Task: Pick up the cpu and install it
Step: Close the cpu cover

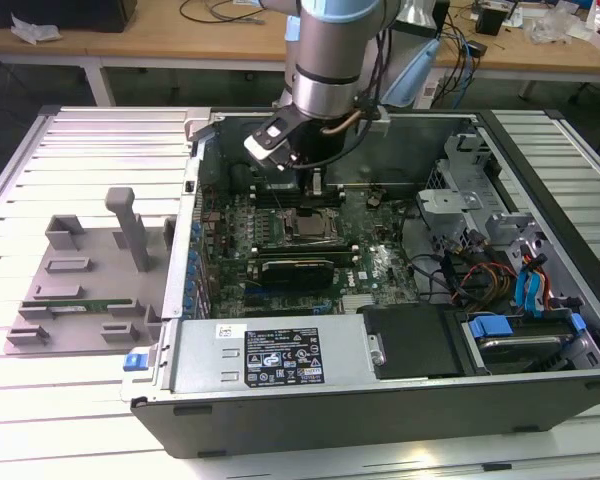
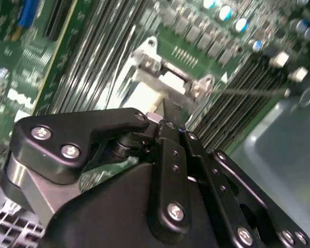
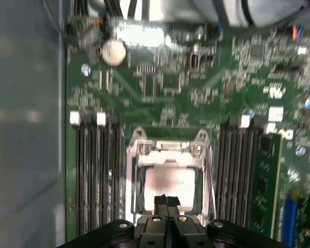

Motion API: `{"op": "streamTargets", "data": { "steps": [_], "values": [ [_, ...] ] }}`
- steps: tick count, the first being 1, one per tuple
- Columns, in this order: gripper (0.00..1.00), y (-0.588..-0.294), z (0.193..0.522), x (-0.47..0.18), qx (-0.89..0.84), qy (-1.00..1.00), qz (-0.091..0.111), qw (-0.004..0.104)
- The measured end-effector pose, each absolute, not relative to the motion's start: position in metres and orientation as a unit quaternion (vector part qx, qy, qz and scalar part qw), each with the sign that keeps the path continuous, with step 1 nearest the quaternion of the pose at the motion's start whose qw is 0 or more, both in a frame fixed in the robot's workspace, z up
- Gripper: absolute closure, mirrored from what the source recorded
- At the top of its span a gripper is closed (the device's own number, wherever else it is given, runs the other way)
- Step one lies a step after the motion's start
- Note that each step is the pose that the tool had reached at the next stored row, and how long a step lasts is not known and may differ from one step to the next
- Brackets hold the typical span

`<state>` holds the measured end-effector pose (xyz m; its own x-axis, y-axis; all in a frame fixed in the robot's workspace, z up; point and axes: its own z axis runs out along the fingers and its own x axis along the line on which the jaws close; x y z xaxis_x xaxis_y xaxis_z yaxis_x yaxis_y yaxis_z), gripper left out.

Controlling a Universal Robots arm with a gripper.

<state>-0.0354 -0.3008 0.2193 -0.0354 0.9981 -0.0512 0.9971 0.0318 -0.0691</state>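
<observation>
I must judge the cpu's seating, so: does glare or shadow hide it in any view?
First wrist view: glare whitens the cpu top, and the pincer covers one edge. Second wrist view: the socket frame shines white. Exterior view: the socket lies dim under the arm.

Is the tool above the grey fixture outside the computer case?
No, the tool hangs inside the open case, over the green motherboard.

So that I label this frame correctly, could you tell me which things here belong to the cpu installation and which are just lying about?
Belong to the job:
cpu, lying in the socket frame
gripper, shut, right by the cpu

Just lying about:
grey tray beside the case
green memory stick on that tray
coin battery on the board
</observation>
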Motion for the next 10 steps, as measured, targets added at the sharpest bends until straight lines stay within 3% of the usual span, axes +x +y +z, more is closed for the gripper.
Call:
{"op": "streamTargets", "data": {
  "steps": [10],
  "values": [
    [0.89,-0.301,0.204,-0.036,-0.694,-0.718,0.043,0.006]
  ]
}}
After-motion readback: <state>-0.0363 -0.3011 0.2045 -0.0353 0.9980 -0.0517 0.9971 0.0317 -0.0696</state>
